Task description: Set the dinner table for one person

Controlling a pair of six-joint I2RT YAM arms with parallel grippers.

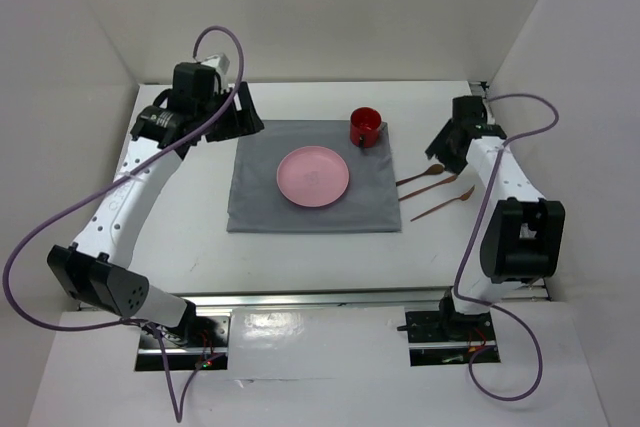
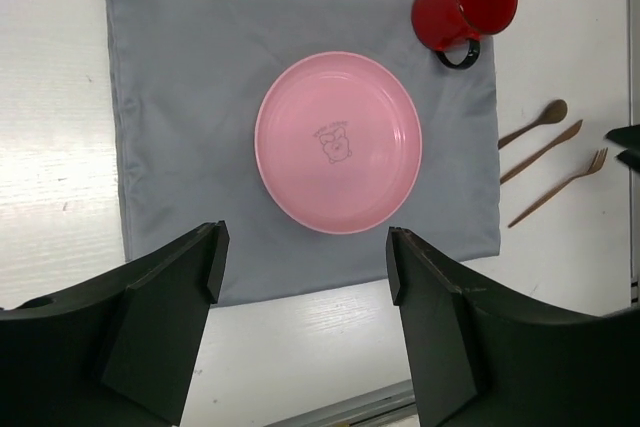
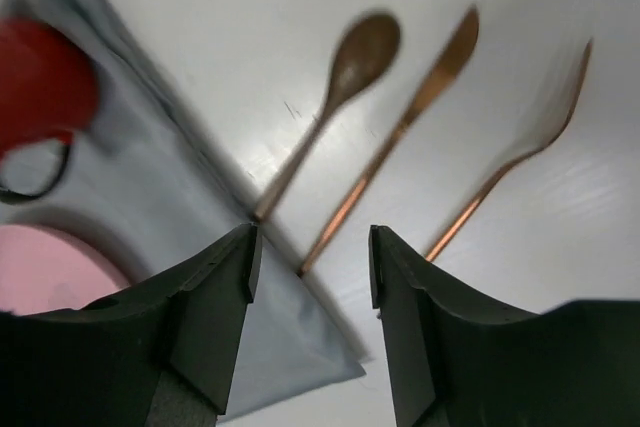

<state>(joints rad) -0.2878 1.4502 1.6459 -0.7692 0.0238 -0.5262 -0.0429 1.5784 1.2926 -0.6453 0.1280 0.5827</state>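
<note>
A grey cloth (image 1: 260, 197) lies on the white dinner table (image 1: 190, 217). A pink plate (image 1: 313, 176) sits at the cloth's middle, and a red mug (image 1: 365, 127) stands at its far right corner. A copper spoon (image 1: 420, 176), knife (image 1: 432, 187) and fork (image 1: 442, 206) lie side by side on the table just right of the cloth. My left gripper (image 1: 248, 112) is open and empty, raised over the cloth's far left corner. My right gripper (image 1: 440, 142) is open and empty, low over the spoon (image 3: 340, 87) and knife (image 3: 400, 127), touching neither.
White walls close in the table at the back and both sides. A metal rail (image 1: 330, 299) runs along the front edge by the arm bases. The left wrist view shows the plate (image 2: 338, 142), mug (image 2: 465, 2) and cutlery from above.
</note>
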